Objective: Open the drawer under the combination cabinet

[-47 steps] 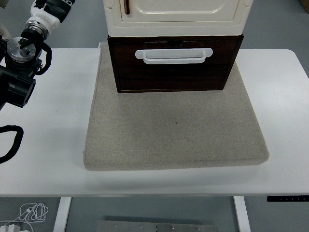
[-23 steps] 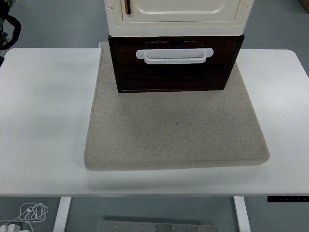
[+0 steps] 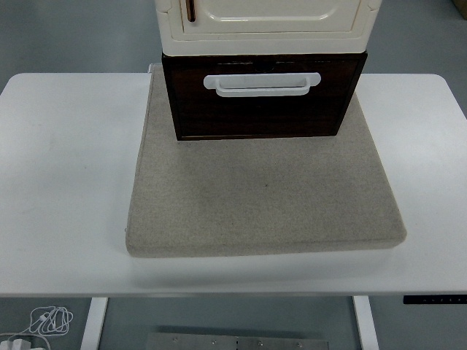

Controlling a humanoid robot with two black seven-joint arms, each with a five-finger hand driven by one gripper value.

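A cream cabinet [image 3: 266, 18] stands at the back of a grey mat [image 3: 263, 197], cut off by the picture's top. Beneath it sits a dark brown drawer [image 3: 263, 109] with a white bar handle [image 3: 263, 84] across its front. The drawer front stands slightly forward of the cream body above it. Neither of my hands shows anywhere in the head view.
The mat lies on a white table [image 3: 66, 182], whose near edge runs along the bottom. White cables [image 3: 47, 319] lie on the floor at the lower left. A black control strip [image 3: 435, 300] sits under the table's right front edge.
My left arm, at the left edge a second ago, has pulled back out of the picture. The cabinet and drawer have not moved.
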